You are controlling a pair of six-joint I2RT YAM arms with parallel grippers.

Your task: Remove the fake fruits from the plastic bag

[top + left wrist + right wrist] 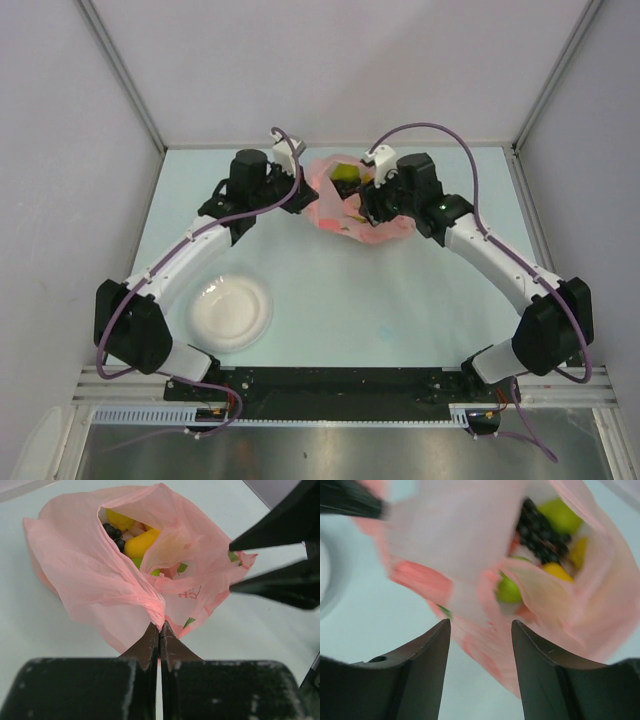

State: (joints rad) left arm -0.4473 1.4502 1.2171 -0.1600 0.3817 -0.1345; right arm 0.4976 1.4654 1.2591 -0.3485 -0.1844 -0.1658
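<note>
My left gripper (159, 629) is pinched tight on a fold of the pink plastic bag (85, 575) at the far middle of the table (400, 300); my right gripper (480, 650) gapes wide just before it, the fake fruits (141, 542) lying inside the bag

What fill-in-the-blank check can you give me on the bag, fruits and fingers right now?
1. The fruits in view lie ___ the bag.
2. The left fingers are ___ on the bag's edge.
3. The right fingers are ___ and hold nothing.
4. The plate holds ___ fruit.

Missing words: inside; shut; open; no.
</note>
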